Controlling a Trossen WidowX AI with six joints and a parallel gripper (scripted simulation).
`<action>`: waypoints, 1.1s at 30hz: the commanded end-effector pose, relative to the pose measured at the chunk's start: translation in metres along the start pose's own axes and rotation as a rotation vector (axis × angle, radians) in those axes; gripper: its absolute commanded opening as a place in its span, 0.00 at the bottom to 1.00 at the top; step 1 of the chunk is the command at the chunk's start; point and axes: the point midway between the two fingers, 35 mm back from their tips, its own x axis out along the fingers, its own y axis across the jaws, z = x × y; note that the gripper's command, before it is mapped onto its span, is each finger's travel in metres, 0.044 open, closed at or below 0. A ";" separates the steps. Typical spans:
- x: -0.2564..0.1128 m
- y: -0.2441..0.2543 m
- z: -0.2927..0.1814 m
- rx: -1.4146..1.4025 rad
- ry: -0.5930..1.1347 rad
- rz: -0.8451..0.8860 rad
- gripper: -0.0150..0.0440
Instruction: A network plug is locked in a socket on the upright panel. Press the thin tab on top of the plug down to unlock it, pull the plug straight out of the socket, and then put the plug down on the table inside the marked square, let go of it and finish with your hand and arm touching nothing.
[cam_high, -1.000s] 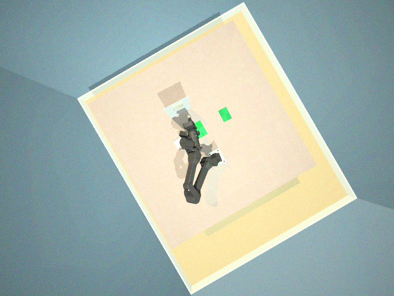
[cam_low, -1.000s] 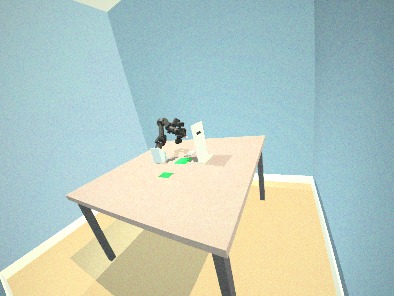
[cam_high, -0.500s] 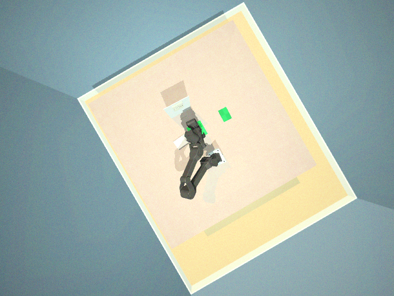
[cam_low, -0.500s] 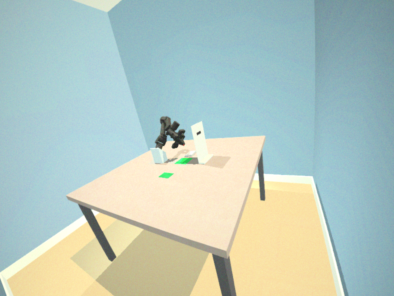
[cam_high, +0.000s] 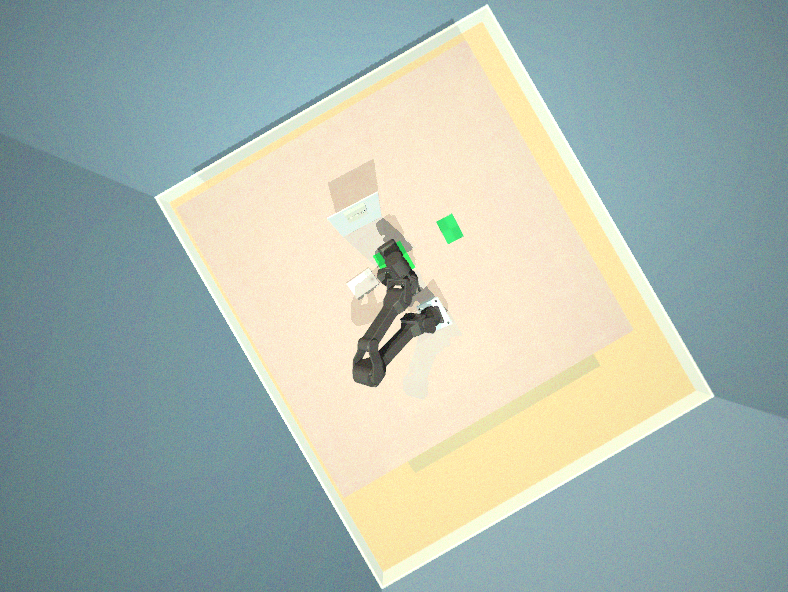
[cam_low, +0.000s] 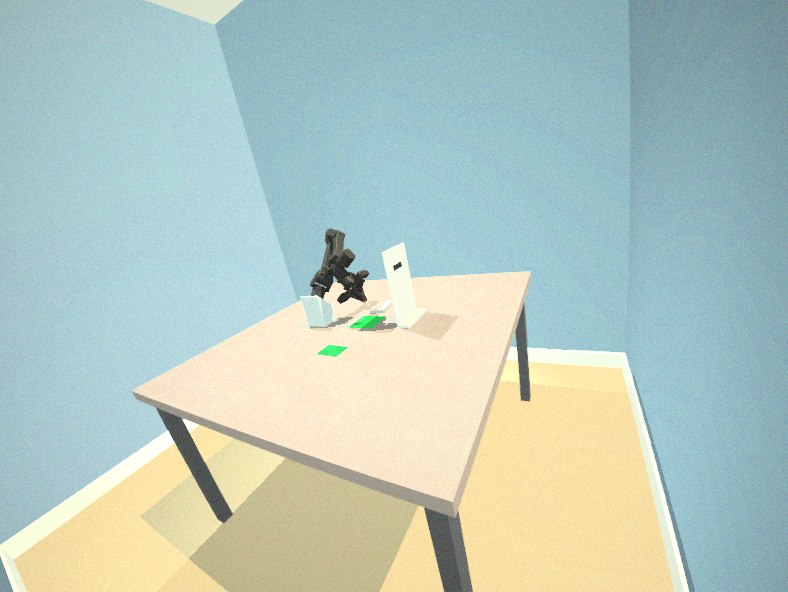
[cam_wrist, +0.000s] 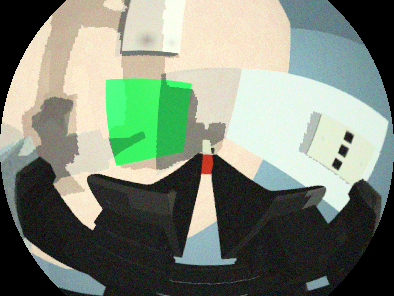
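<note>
My gripper (cam_wrist: 206, 158) (cam_low: 363, 299) points down and is shut on the small plug (cam_wrist: 207, 165), whose red part is between the fingertips and whose pale end sticks out beyond them. The plug is out of the socket. The white upright panel (cam_high: 363, 221) (cam_low: 401, 289) (cam_wrist: 265, 110) carries a cream socket block (cam_wrist: 324, 140) with three dark openings, right of the fingers in the wrist view. A larger green marked area (cam_high: 407, 256) (cam_low: 367, 322) (cam_wrist: 137, 110) lies on the table below the gripper. In the top view the arm hides part of it and the fingertips.
A smaller green patch (cam_high: 449, 228) (cam_low: 332, 350) lies apart from the larger one. A low white block (cam_high: 361, 283) (cam_low: 380, 307) (cam_wrist: 150, 25) stands on the other side of the larger green area. The arm's pale base block (cam_low: 316, 313) is near it too.
</note>
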 end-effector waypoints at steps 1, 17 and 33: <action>0.003 0.017 0.002 0.013 -0.071 0.051 0.25; 0.008 0.026 0.004 0.015 -0.109 0.070 0.25; 0.020 0.033 0.002 0.013 -0.105 0.074 0.25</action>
